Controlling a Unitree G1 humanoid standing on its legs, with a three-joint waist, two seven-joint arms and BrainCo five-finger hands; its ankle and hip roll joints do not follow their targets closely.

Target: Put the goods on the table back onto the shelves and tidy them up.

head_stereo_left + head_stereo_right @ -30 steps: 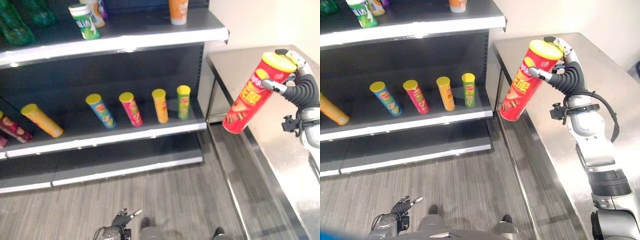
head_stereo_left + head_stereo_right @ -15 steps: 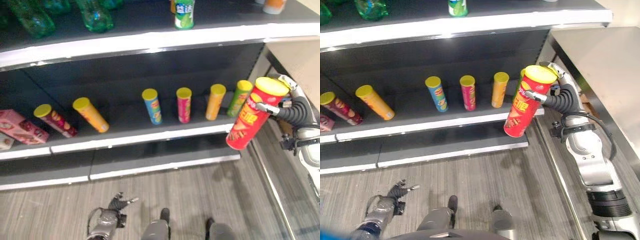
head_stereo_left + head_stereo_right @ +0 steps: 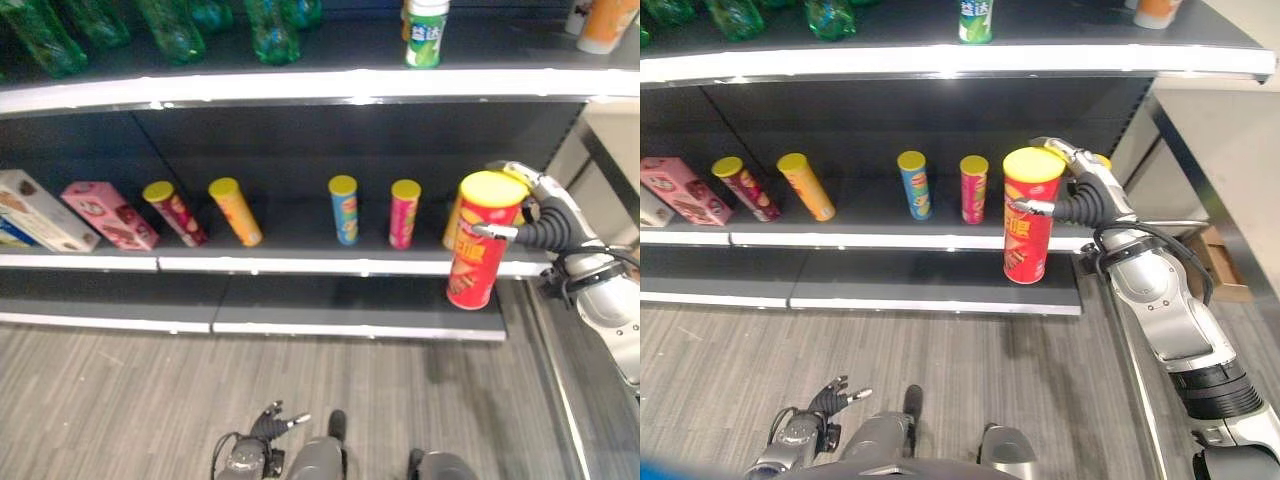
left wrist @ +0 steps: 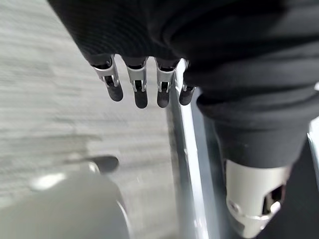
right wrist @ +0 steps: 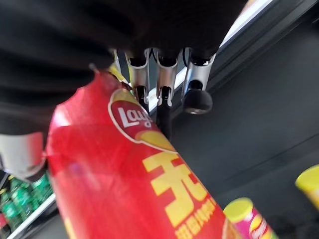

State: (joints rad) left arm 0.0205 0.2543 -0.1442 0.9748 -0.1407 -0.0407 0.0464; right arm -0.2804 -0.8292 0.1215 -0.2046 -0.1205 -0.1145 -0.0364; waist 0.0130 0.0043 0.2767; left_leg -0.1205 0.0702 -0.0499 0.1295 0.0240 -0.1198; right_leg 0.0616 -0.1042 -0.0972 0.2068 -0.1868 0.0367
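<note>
Right robot hand [image 3: 1085, 195], right of centre in the head views, wrapped near the yellow lid of a tall red chip can [image 3: 1026, 220], held almost upright in the air before the middle shelf [image 3: 900, 235] and its row of smaller cans [image 3: 913, 184]. Probably light, stiff and smooth-walled, liable to slip or dent, so best gripped firmly around mid-body; large yellow characters visible on the label, otherwise left unread. Left robot hand [image 3: 270, 428] hanging at bottom centre, fingers loose and empty.
</note>
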